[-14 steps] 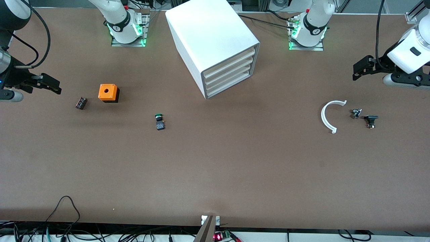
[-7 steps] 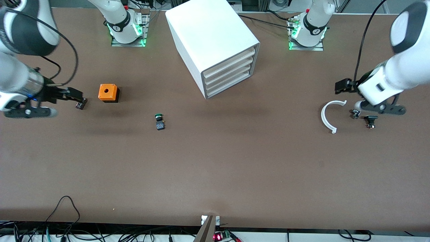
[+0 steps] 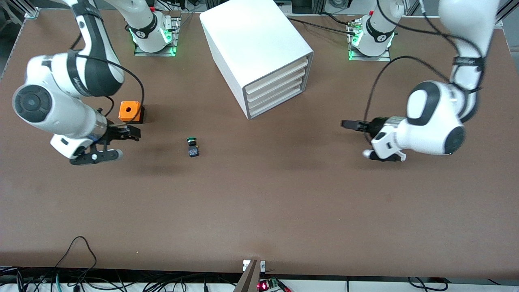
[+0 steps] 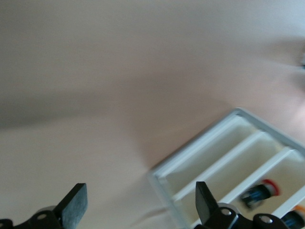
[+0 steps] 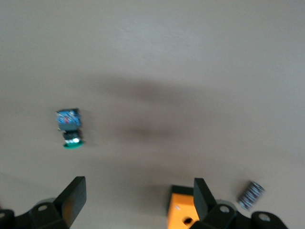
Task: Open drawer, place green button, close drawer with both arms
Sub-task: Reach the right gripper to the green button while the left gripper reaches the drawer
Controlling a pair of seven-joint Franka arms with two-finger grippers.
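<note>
I see the button (image 3: 192,147) lying on the bare table (image 3: 259,202), nearer the front camera than the white cabinet (image 3: 259,52), whose lowest drawer (image 3: 279,102) sits flush and closed. My right gripper (image 3: 131,133) hangs over the table just beside the orange cube (image 3: 130,111), toward the right arm's end from the button, fingers (image 5: 71,198) spread apart and empty. My left gripper (image 3: 349,124) hovers over open table toward the left arm's end, its fingers (image 4: 76,206) likewise parted, holding nothing.
</note>
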